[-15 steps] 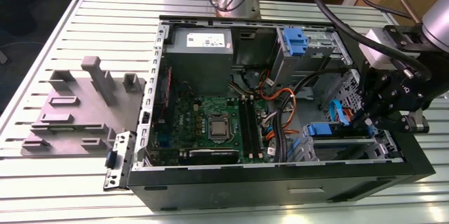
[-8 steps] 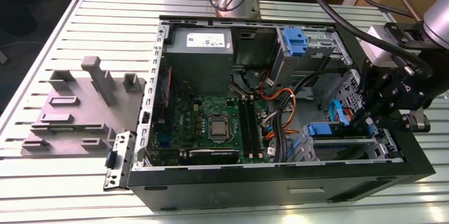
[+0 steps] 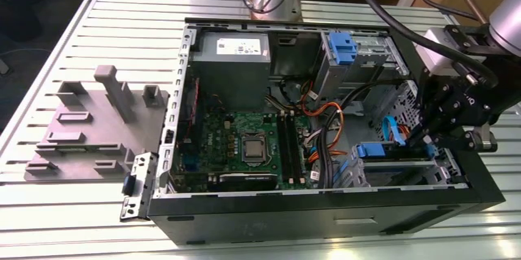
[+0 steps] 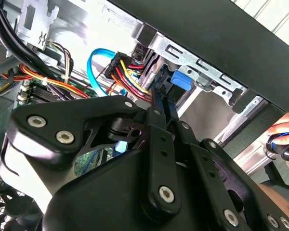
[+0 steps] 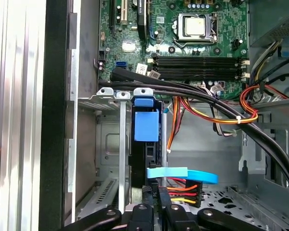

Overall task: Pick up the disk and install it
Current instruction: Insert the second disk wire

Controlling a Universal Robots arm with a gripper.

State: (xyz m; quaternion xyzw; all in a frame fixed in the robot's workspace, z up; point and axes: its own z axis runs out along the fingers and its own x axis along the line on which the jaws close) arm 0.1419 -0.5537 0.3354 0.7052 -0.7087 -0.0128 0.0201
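Inside the open computer case [image 3: 326,211] on the worktop [image 3: 73,40], the disk [image 5: 145,126] sits upright in the lower drive cage [image 5: 108,144], blue tab showing. Directly over its edge, the hand [image 5: 154,211] has its fingers [image 5: 169,211] drawn together. No writing is legible.

Open black desktop computer case [image 3: 326,223] lies on the slatted metal table [image 3: 49,58]. Grey moulded fixture tray [image 3: 89,132] sits on the table at the exterior view's left of the case. Green motherboard [image 3: 244,144] lies inside the case, grey power-supply box [image 3: 232,58] beyond it. Black robot gripper [image 3: 431,141] hangs at the case's right end, above the grey metal drive cage [image 3: 399,168].
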